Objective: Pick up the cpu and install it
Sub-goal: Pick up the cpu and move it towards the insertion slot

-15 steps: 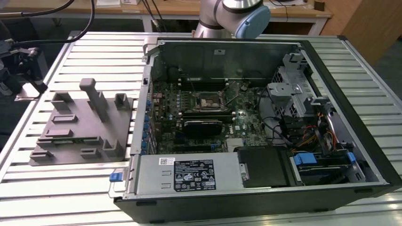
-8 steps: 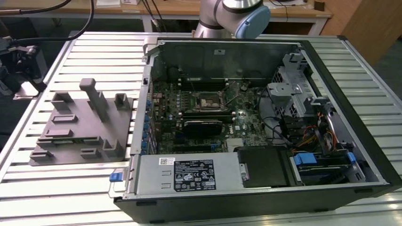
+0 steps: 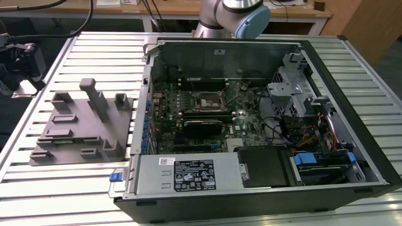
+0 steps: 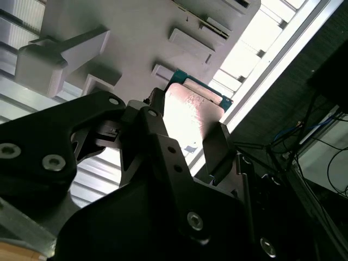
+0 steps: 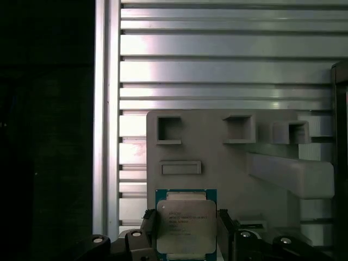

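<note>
The cpu (image 5: pixel 186 223) is a flat square chip with a silvery top and a thin green rim. In the first wrist view it sits between my gripper's (image 5: pixel 186 232) two black fingers (image 5: pixel 150 228), which press on its opposite sides. The second wrist view shows the same grip: the cpu (image 4: pixel 191 109), bright with glare, is clamped in the gripper (image 4: pixel 187 128), over the grey fixture (image 4: pixel 136 49). The chip hangs in the air, clear of the fixture. In the exterior view the black-framed socket (image 3: pixel 206 101) lies in the middle of the motherboard (image 3: pixel 201 117).
The open computer case (image 3: pixel 264 127) lies on the slatted metal table (image 3: pixel 69 188), with its power supply (image 3: pixel 188 174) at the front and drive cages on the exterior view's right. The grey fixture (image 3: pixel 75 127) with raised blocks stands on the exterior view's left. The arm (image 3: pixel 232 14) rises behind the case.
</note>
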{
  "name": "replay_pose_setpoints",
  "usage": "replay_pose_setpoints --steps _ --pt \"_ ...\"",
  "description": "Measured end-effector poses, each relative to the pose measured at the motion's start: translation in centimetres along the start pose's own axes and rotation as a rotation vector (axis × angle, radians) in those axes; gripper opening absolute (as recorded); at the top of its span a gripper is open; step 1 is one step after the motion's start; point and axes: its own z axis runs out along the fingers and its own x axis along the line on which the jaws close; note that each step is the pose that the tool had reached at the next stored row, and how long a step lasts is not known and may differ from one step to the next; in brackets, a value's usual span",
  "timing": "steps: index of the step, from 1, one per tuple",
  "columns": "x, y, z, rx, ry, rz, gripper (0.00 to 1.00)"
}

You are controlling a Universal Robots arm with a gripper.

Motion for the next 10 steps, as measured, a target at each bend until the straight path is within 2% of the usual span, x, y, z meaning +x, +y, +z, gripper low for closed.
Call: replay_pose_setpoints --steps 10 --pt "-0.01 0.03 -0.63 0.0 0.0001 0.0 0.53"
